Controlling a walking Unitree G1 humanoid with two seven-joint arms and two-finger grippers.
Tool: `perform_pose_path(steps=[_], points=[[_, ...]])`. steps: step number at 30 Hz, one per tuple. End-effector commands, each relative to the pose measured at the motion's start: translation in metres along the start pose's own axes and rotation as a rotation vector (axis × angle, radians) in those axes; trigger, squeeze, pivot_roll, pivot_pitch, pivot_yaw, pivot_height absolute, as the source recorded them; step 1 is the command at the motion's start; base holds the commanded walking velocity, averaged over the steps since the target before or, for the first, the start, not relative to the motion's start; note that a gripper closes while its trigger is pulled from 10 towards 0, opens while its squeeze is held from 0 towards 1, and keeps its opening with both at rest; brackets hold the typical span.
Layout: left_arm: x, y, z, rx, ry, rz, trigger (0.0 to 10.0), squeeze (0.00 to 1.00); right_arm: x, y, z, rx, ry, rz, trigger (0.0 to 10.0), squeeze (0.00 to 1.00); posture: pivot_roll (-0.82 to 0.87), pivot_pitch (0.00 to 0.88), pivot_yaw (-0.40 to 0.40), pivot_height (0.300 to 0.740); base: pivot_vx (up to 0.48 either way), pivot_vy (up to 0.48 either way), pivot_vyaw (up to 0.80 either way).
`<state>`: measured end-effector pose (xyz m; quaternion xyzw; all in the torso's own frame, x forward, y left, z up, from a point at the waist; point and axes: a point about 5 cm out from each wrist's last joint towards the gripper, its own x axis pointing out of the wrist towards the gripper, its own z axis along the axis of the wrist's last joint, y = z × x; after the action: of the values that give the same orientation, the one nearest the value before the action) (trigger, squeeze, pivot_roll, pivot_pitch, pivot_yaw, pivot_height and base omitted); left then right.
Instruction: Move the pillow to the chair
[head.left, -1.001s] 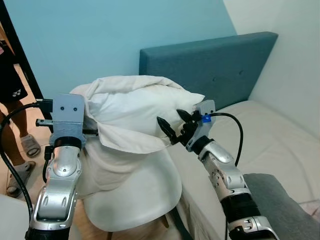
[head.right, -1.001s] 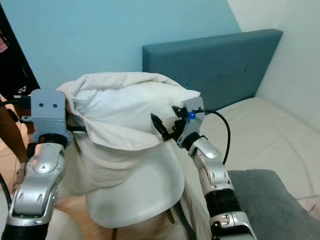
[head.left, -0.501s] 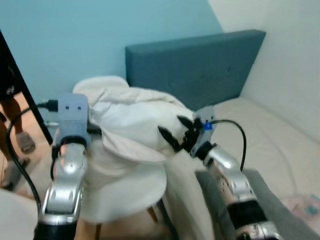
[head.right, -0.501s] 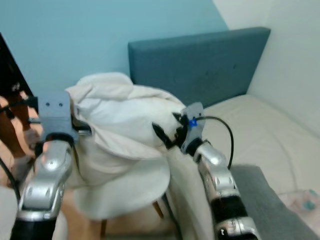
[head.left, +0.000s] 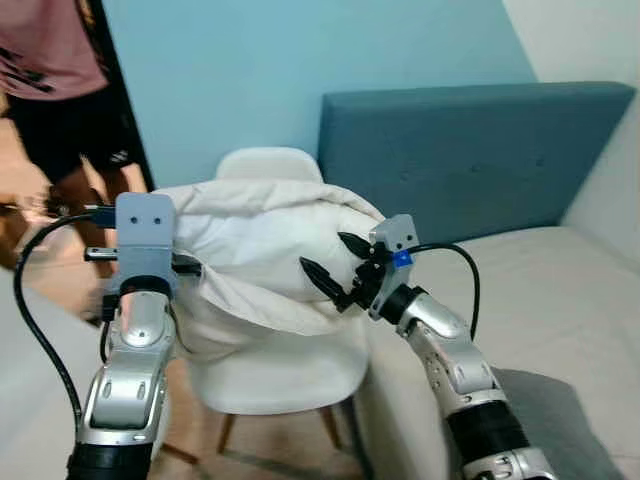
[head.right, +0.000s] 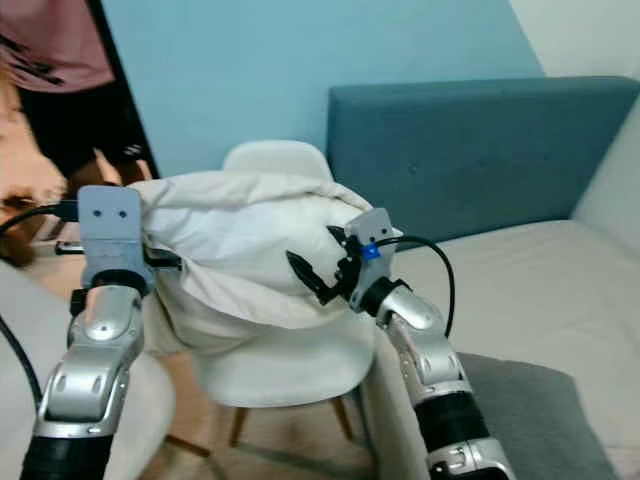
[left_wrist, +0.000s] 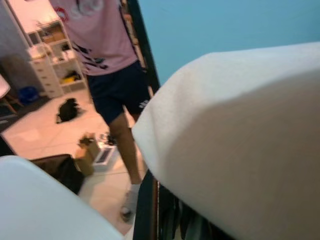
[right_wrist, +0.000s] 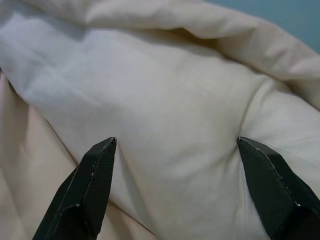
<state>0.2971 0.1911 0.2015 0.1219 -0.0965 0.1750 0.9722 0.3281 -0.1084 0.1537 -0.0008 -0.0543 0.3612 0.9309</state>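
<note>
A cream pillow (head.left: 260, 240) hangs between my two arms, over the seat of a white chair (head.left: 285, 372) and in front of its back. My right gripper (head.left: 325, 252) is open, and both fingertips (right_wrist: 102, 155) press into the pillow's right side. In the right wrist view the right gripper (right_wrist: 176, 142) has fabric bulging between its spread fingers. My left arm's grey wrist block (head.left: 143, 228) sits against the pillow's left end, where the cloth hides the fingers. One black finger (left_wrist: 147, 210) shows under the pillow in the left wrist view.
A bed with a teal headboard (head.left: 470, 160) and a beige mattress (head.left: 560, 290) stands right of the chair, a grey blanket (head.left: 565, 425) at its near corner. A person in a pink shirt and black shorts (head.left: 60, 70) stands at the far left. A white curved surface (head.left: 30, 400) lies at lower left.
The whole view has swung, so the camera moved. The chair's back now shows above the pillow. Both arms still have the pillow between them.
</note>
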Motion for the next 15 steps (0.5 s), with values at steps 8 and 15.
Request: perform_pose_path(steps=[8, 15], points=[[-0.0005, -0.0060, 0.0099, -0.012, -0.054, -0.042, 10.0, 0.00, 0.0025, -0.0037, -0.0088, -0.007, 0.074, -0.064, 10.0, 0.00, 0.09, 0.000, -0.046, 0.740, 0.000, -0.180, 0.48], [0.0008, -0.0063, 0.0079, -0.013, -0.043, -0.017, 10.0, 0.00, 0.0029, -0.0027, -0.0095, -0.004, 0.075, -0.057, 10.0, 0.00, 0.08, 0.000, -0.050, 0.740, 0.000, -0.274, 0.00]])
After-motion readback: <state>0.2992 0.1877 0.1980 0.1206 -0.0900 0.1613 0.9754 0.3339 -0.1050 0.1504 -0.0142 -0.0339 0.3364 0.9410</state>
